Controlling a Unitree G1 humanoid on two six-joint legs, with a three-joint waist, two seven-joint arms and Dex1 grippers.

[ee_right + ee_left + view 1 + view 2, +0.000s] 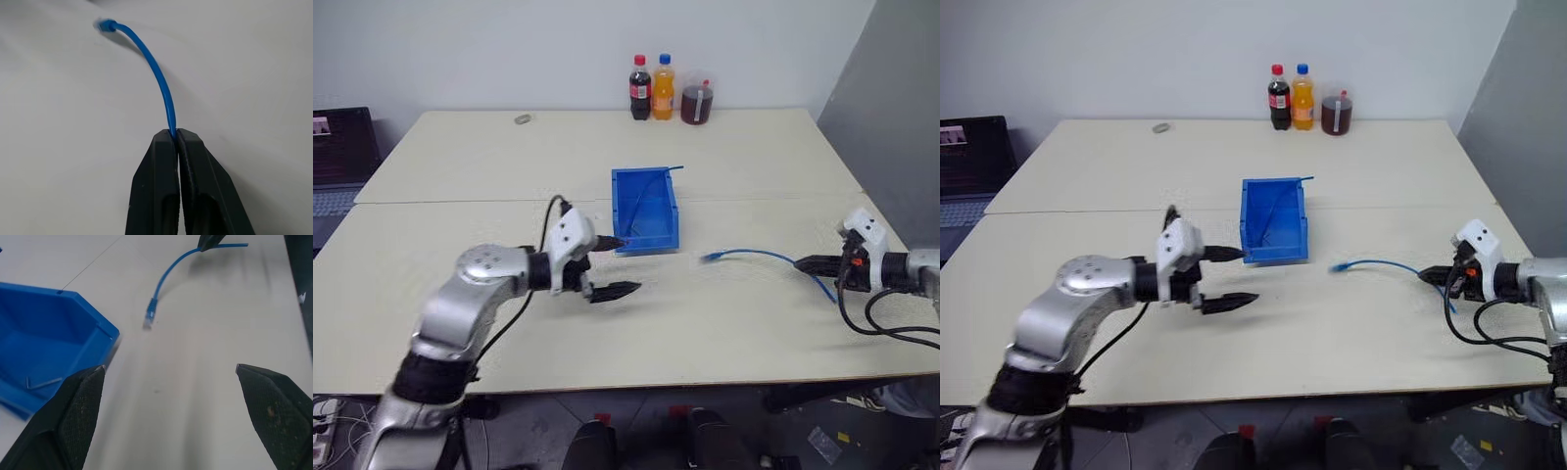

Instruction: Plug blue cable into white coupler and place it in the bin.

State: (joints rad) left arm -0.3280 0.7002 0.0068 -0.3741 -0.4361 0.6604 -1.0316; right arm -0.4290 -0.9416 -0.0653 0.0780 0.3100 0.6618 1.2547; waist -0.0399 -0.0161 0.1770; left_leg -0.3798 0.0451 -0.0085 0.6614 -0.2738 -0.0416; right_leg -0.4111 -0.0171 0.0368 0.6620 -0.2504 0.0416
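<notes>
The blue cable (754,254) arcs over the table to the right of the bin, its plug end (150,313) free and near the tabletop. My right gripper (175,133) is shut on the cable partway along, and the cable's tail (822,286) hangs behind the fingers. The bin (646,209) stands at the table's middle with another thin blue cable (664,173) poking over its far rim. My left gripper (628,264) hovers wide open just in front of the bin's left front corner, with nothing between its fingers (80,406). The white coupler is out of view.
Two bottles (651,88) and a dark jar (696,103) stand at the table's far edge, with a small object (523,118) further left. A laptop (337,157) sits off the table's left side. A grey wall (891,117) runs along the right.
</notes>
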